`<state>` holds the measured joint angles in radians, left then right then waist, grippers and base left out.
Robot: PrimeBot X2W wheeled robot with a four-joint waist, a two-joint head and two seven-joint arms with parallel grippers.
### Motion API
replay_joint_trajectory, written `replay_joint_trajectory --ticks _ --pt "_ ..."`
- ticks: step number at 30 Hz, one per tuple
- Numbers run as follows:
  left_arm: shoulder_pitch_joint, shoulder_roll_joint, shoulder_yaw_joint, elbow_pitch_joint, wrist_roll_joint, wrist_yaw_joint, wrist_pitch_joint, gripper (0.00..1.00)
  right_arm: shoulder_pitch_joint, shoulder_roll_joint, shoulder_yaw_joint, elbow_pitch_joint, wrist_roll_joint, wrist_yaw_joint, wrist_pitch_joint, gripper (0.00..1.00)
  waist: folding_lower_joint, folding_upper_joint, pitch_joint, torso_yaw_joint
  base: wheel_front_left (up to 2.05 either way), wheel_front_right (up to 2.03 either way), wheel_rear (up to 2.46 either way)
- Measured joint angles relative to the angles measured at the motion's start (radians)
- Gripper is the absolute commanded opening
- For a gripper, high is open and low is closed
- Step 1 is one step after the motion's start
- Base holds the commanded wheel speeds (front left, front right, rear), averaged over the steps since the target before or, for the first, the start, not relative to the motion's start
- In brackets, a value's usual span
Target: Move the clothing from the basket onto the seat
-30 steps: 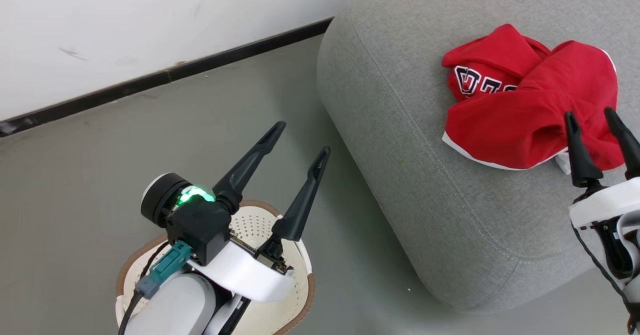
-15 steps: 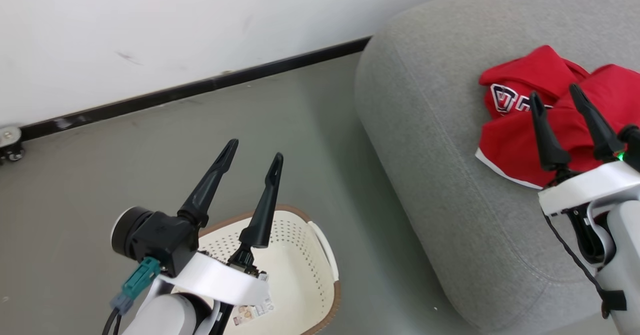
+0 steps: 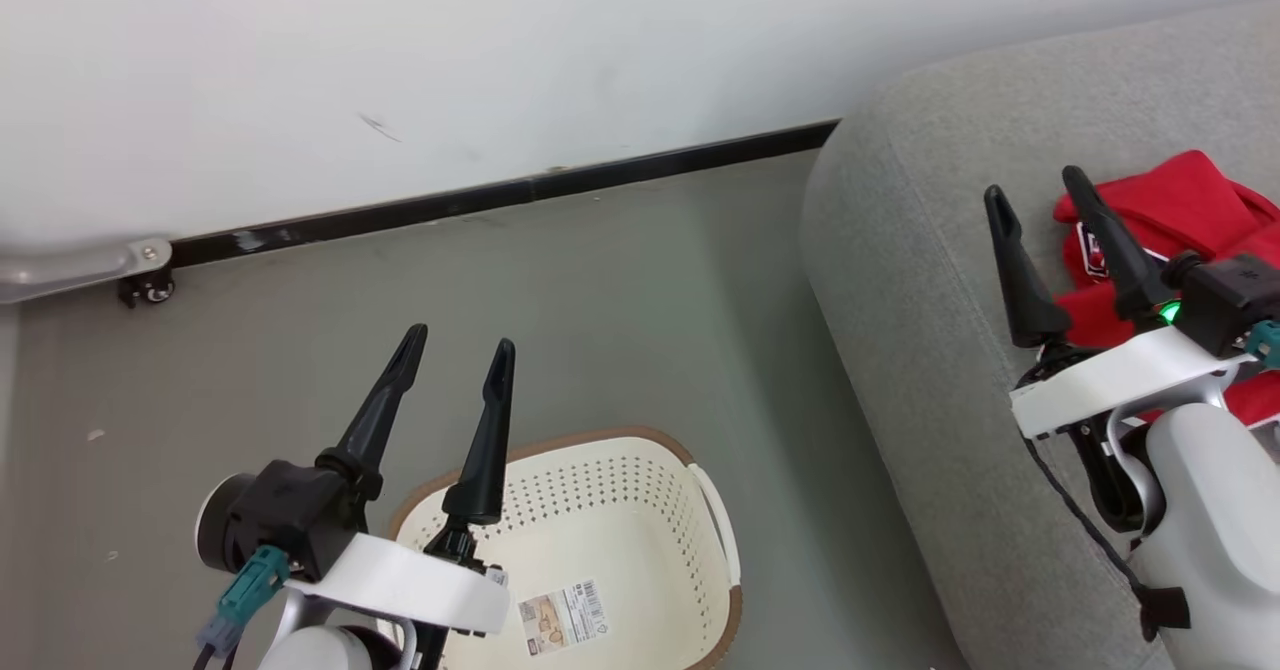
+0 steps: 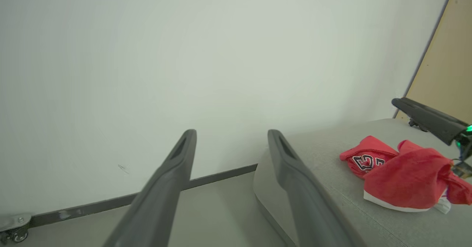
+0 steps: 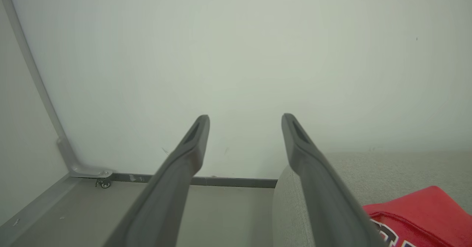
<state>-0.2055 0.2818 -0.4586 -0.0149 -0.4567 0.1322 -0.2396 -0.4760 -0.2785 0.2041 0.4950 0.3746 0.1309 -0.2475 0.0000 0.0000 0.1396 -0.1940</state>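
The red clothing (image 3: 1195, 190) with white trim lies bunched on the grey seat (image 3: 900, 300), its block lettering partly hidden behind my right gripper (image 3: 1032, 185). That gripper hovers open over the seat, just left of the clothing, with nothing between its fingers. The cream basket (image 3: 640, 495) stands on the floor at the bottom centre, with nothing but a label on its bottom. My left gripper (image 3: 460, 342) is open above the basket's left rim. In the left wrist view, my left gripper (image 4: 232, 132) points at the wall, with the clothing (image 4: 402, 173) on the seat (image 4: 332, 155) to the right.
A white wall with a black baseboard (image 3: 500, 195) runs behind the grey floor. A metal frame with a caster wheel (image 3: 140, 285) stands at the far left. A tan panel (image 4: 450, 66) rises beyond the seat. Open floor lies between basket and wall.
The head camera has turned left, so the seat and clothing slid right and more of the basket shows. My right gripper has drawn left off the clothing. Both grippers stay open.
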Motion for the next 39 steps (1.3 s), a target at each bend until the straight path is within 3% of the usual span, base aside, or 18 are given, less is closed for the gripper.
replay_joint_trajectory --ticks 20,39 --pt "0.086 0.000 0.066 0.100 0.002 0.063 -0.008 1.00 0.097 0.076 -0.028 -0.023 -0.034 0.000 0.012 1.00 0.0000 0.0000 -0.082 0.133 0.00 0.00 0.00" --pt "0.149 -0.003 0.134 0.145 0.029 0.123 -0.008 1.00 0.284 0.185 -0.087 -0.060 -0.085 0.000 0.032 1.00 0.0000 0.0000 -0.157 0.187 0.00 0.00 0.00"
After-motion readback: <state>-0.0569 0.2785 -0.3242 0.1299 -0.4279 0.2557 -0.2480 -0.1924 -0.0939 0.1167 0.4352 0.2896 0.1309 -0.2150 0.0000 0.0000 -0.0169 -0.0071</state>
